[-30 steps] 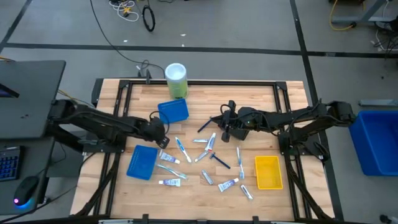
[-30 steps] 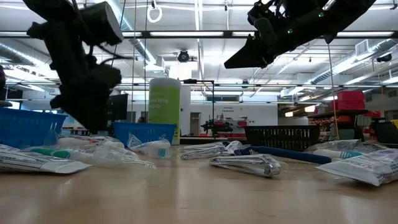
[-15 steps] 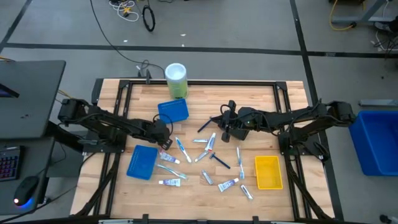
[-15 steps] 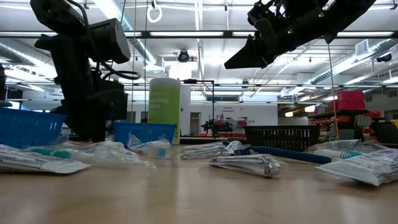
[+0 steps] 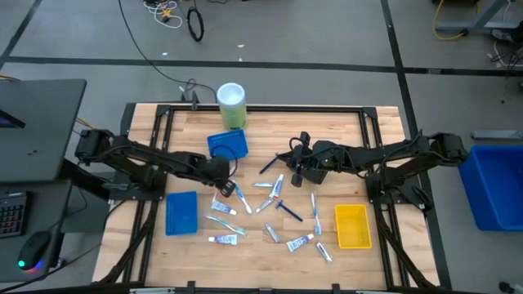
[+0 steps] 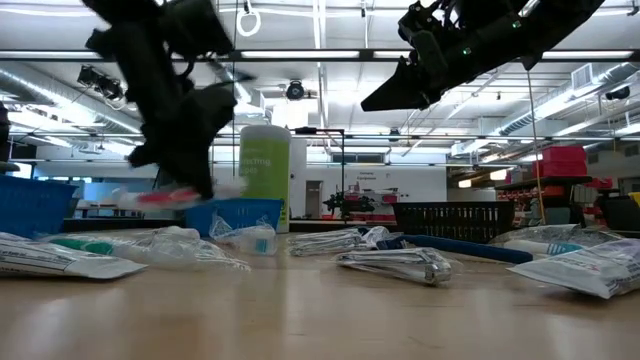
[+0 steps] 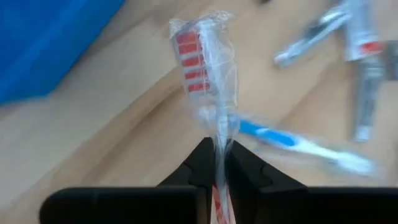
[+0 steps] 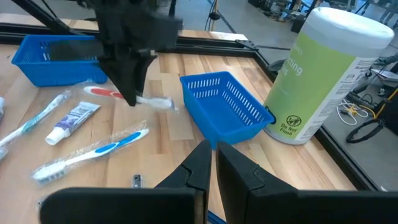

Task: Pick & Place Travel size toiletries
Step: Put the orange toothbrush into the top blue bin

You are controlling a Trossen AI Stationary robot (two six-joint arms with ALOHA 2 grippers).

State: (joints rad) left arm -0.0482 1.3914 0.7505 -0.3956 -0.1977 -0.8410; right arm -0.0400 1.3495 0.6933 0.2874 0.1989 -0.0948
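My left gripper point(image 5: 221, 184) hangs above the table's middle left, just near of a blue tray point(image 5: 227, 145), and is shut on a clear-wrapped red-and-white toothbrush point(image 6: 165, 196). Several other travel size toiletries point(image 5: 274, 211), white tubes, blue-white toothbrushes and dark razors, lie flat and scattered over the table's middle. My right gripper point(image 5: 296, 169) hovers high over the table's middle, right of the blue tray. It is shut, with nothing seen between its fingers point(image 8: 200, 163). My left gripper pinches the wrapped toothbrush near its middle point(image 7: 217, 140) between its two fingers. The fingers come from above, slanting down, and lie across it. The toothbrush sits about level, its red-striped end point(image 7: 194, 62) sticking out past the fingers, lifted clear of the table.
A tall green-and-white cylinder point(image 5: 231, 104) stands at the far edge behind the blue tray. A second blue tray point(image 5: 181, 212) lies at the near left and a yellow tray point(image 5: 353, 225) at the near right. A black basket point(image 6: 452, 218) shows far off in the low view.
My left gripper has gone down onto the toothbrush, shut on it and lifted it clear of the table, drifting a little toward the table's right. The near-left blue tray has turned from skewed to square with the table edge.
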